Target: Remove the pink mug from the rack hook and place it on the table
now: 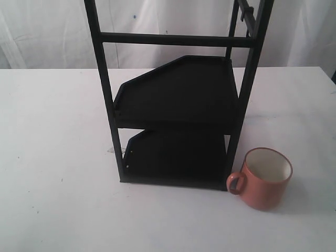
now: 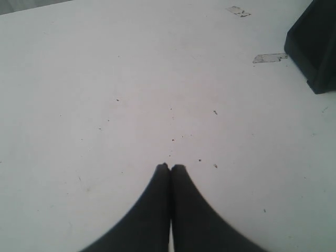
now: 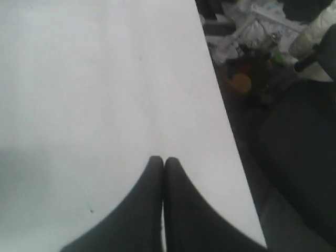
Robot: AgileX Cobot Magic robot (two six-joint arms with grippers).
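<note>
- Left hand [image 2: 170, 167] pinched closed, holding nothing, above speckled counter [image 2: 105, 105], near a rack [image 2: 315, 47] corner.
- Right hand [image 3: 163, 159] closed too, holding nothing, by the counter edge.
- Pink mug [image 1: 261, 178] upright on counter, just right of rack base, handle pointing left.

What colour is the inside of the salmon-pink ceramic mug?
White. The inside of the salmon-pink ceramic mug shows best in the exterior view.
</note>
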